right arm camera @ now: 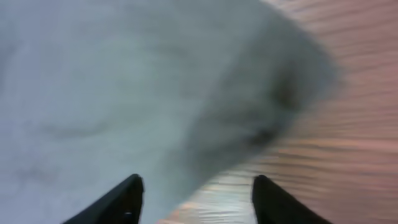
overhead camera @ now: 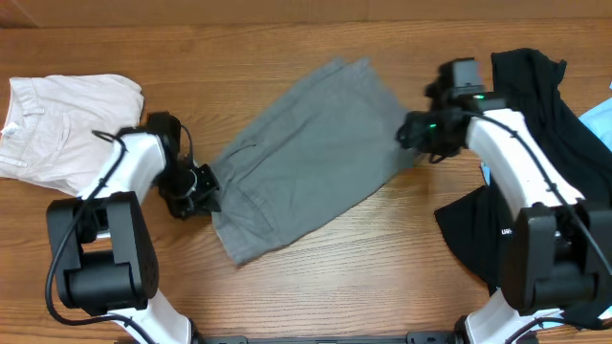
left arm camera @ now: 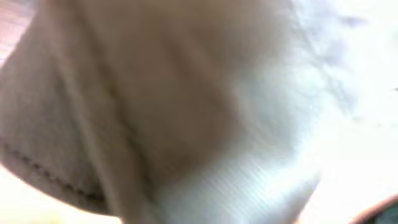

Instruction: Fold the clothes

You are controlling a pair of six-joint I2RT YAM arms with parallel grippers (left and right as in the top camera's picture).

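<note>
Hanging wide apart over the shorts (overhead camera: 306,153), right fingers (right arm camera: 124,199) grip nothing; left fingers (overhead camera: 199,182) pinch their edge.

One shorts (overhead camera: 306,158), one white garment (overhead camera: 57,124), one black garment (overhead camera: 534,81)

The wooden table (overhead camera: 382,258) holds grey shorts (overhead camera: 306,158) between both sets of jaws, white clothes (overhead camera: 57,129) and black clothes (overhead camera: 535,105) outside them.

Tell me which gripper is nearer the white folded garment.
Left. The left gripper sits at the left edge of the grey shorts, beside the white garment; the right gripper sits across the shorts, next to the black garment.
</note>
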